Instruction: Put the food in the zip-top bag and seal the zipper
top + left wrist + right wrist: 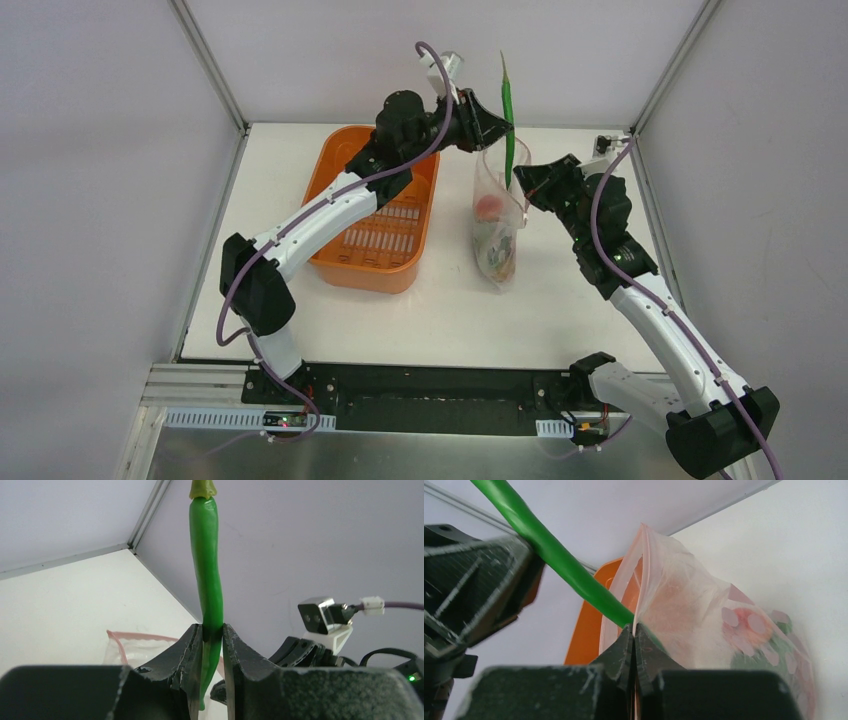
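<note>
White table [450,300] between pale walls, carrying one orange tub [365,272] left of centre toward the far edge. One bag [497,240] standing just right of it, mouth up, with red and orange food [490,207] inside, pieces too blurred to count. Two grippers at the bag's mouth: left gripper [212,630] clamped on one green chili [207,570], upright, lower end inside the bag; right gripper [634,630] fully closed, pinching the bag's rim by the pink zipper [647,565].
</note>
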